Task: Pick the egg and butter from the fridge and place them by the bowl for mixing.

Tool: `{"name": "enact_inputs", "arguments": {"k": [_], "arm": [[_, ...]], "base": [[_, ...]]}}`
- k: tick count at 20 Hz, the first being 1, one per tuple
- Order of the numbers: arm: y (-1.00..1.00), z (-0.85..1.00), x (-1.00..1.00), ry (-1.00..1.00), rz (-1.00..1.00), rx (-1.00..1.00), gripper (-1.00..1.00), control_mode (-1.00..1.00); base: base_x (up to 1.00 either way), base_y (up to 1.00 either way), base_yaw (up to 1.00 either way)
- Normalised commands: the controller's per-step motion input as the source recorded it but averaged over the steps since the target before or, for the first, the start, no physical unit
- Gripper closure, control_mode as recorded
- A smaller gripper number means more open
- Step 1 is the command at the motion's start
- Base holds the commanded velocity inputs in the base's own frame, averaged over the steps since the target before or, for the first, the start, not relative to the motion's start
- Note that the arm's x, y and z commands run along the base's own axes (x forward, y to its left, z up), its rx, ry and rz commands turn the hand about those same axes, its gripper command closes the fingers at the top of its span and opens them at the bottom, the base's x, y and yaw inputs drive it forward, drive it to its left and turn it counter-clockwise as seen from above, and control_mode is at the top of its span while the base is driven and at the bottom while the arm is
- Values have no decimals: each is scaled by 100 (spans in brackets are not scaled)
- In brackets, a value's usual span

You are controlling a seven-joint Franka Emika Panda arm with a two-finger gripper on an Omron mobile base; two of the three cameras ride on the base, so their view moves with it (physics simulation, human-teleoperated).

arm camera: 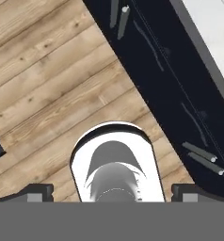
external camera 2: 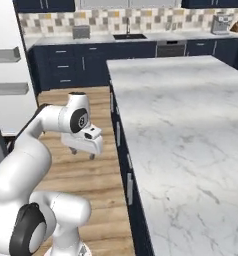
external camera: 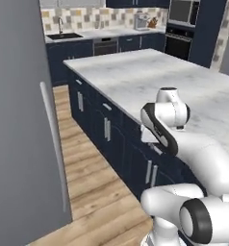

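Fridge [external camera: 20, 120] door open, apparently; fingers [arm camera: 38, 192] spread wide over floor [arm camera: 48, 94].

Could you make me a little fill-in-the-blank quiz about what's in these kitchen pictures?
1. The gripper hangs over the ______ floor, beside the island.
2. Its fingers stand ______, with nothing between them.
3. The island's top is pale marble and its cabinets are dark ______.
4. The sink sits in the counter along the ______ wall.

Missing words: wooden; open; blue; back
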Motion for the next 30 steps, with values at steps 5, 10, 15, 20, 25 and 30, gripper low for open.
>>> {"name": "enact_inputs", "arguments": {"k": [5, 10, 15, 20, 25, 30], "arm": [[0, 0, 0, 0, 0, 0, -100, 100], [0, 0, 0, 0, 0, 0, -100, 100], [0, 0, 0, 0, 0, 0, -100, 100], [0, 0, 0, 0, 0, 0, -100, 100], [0, 0, 0, 0, 0, 0, -100, 100], [0, 0, 0, 0, 0, 0, -100, 100]], "base": [[68, 30, 29], [82, 3, 36], [81, 0, 35], [79, 0, 38], [67, 0, 49], [-2, 0, 82]]}}
